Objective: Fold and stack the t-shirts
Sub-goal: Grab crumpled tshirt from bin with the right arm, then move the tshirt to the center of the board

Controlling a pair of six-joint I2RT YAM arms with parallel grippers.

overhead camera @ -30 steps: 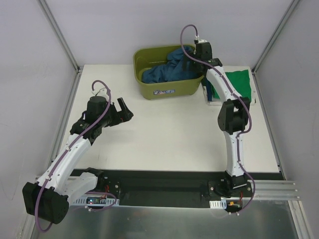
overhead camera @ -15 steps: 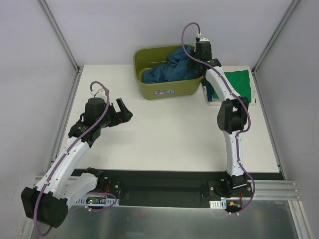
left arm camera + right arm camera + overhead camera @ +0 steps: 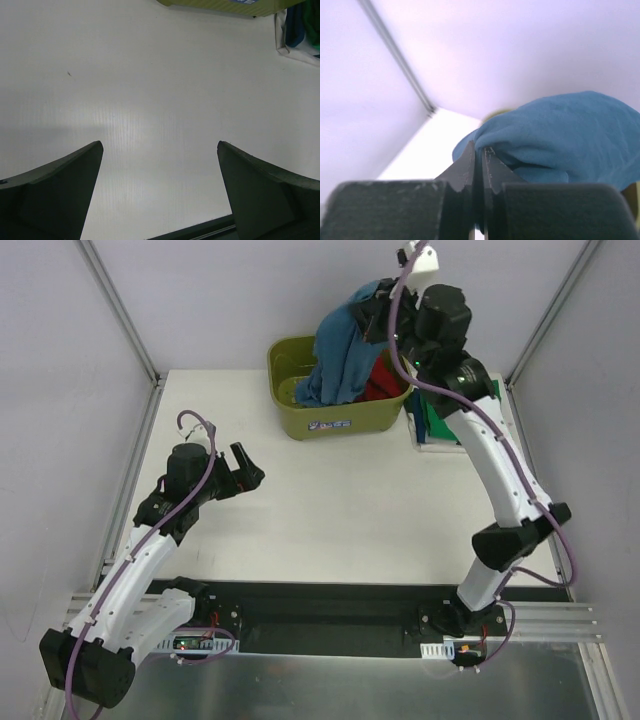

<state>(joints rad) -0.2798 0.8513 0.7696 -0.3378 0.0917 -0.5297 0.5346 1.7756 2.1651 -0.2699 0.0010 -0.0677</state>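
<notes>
The teal-blue t-shirt [image 3: 340,345] hangs bunched above the olive tub [image 3: 330,422], its lower end still trailing into the tub. My right gripper [image 3: 376,316] is raised high over the tub and shut on the shirt's top fold; in the right wrist view the jaws [image 3: 479,148] pinch the blue cloth [image 3: 560,130]. A red t-shirt [image 3: 381,386] lies inside the tub. The green t-shirt [image 3: 432,425] lies on the table right of the tub, partly hidden by the right arm. My left gripper [image 3: 246,464] hovers open over the left of the table, nothing between its fingers [image 3: 75,175].
The tub stands at the back middle of the white table [image 3: 350,510]. Grey walls and metal posts close in the left, back and right. In the left wrist view the tub's base [image 3: 215,4] and a folded cloth's edge [image 3: 295,27] show at the top.
My right gripper shut on the teal-blue t-shirt in the tub and lifted it high, uncovering the red t-shirt. The left arm shifted only slightly.
</notes>
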